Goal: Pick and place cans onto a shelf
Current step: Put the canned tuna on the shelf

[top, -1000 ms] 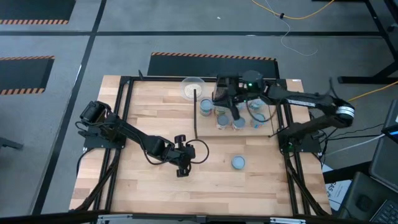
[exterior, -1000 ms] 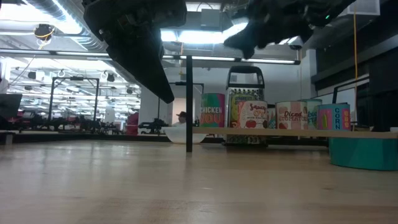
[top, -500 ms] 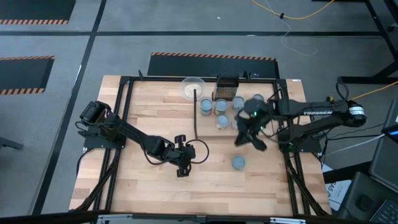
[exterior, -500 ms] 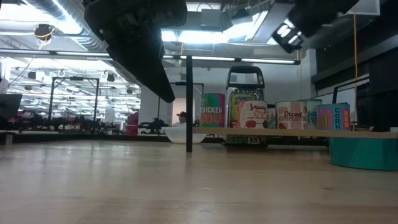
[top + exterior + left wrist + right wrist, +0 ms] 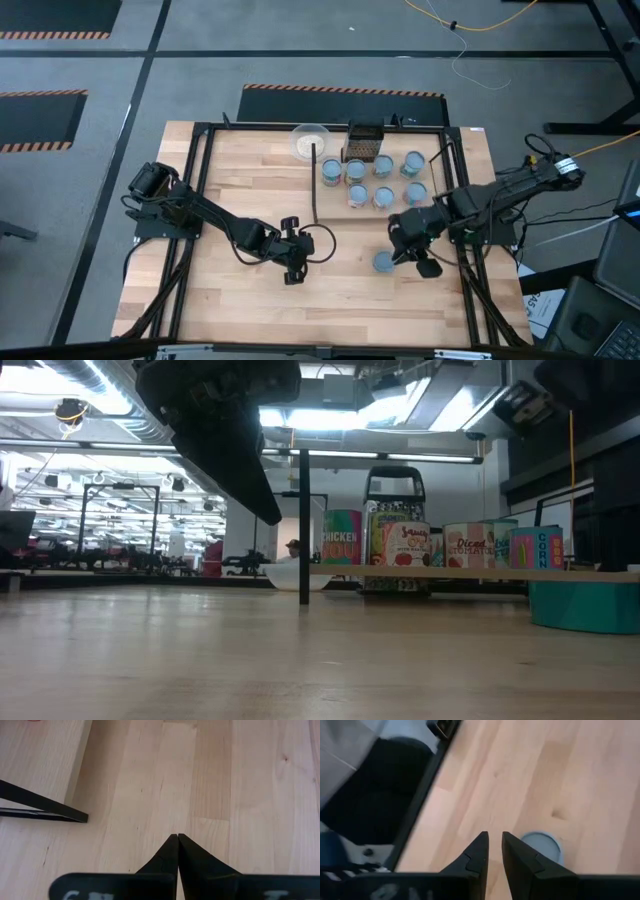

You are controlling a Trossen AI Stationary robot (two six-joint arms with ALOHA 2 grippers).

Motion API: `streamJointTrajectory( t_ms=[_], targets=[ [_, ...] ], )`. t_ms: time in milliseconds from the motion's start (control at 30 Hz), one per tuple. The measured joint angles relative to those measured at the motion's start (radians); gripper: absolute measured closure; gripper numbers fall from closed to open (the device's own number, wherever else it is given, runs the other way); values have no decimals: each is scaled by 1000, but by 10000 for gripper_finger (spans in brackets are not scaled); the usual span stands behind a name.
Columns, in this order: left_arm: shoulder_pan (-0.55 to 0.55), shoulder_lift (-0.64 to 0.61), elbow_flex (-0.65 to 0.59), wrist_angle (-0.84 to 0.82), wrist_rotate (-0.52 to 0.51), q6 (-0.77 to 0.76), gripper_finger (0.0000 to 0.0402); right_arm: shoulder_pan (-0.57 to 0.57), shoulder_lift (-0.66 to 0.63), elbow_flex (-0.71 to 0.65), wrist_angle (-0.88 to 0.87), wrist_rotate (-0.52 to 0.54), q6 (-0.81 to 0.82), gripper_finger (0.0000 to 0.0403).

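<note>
One can (image 5: pixel 383 261) stands alone on the bare surface (image 5: pixel 240 300), well apart from the shelf (image 5: pixel 440 170), and I judge it is the last one to move. It stands upright with its pale round top up, so a gripper can come down over it from above. The other seven cans (image 5: pixel 383 166) already stand on the shelf in two short rows, near each other, between the dark grater (image 5: pixel 366 141) and the shelf's right edge; in the low view their labels show side by side above the board. A whitish bowl (image 5: pixel 309 141) sits just beside the shelf's black bar. The right gripper (image 5: pixel 418 262) hangs just beside the lone can, on its right side, and in the right wrist view the can shows near the fingertips, a little off their line. Its fingers stand narrow, with only a small gap, and they hold nothing; probably they must open wider before they can take the can. The left gripper (image 5: pixel 293 272) waits over the middle of the surface, fully closed and empty, well away from the cans, so it does not block the right arm's way.
</note>
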Motion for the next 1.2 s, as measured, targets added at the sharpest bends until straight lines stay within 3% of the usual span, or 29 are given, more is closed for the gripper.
streamJointTrajectory(
  t_ms=[200,633,1200],
  targets=[
    [0,0,0,0,0,0,402,88,0,-83,31,124,0,344],
    [0,0,0,1,-3,-1,402,116,0,-315,304,170,-71,344],
    [0,0,0,2,-3,-7,401,115,1,-442,486,170,-243,344]
  ],
)
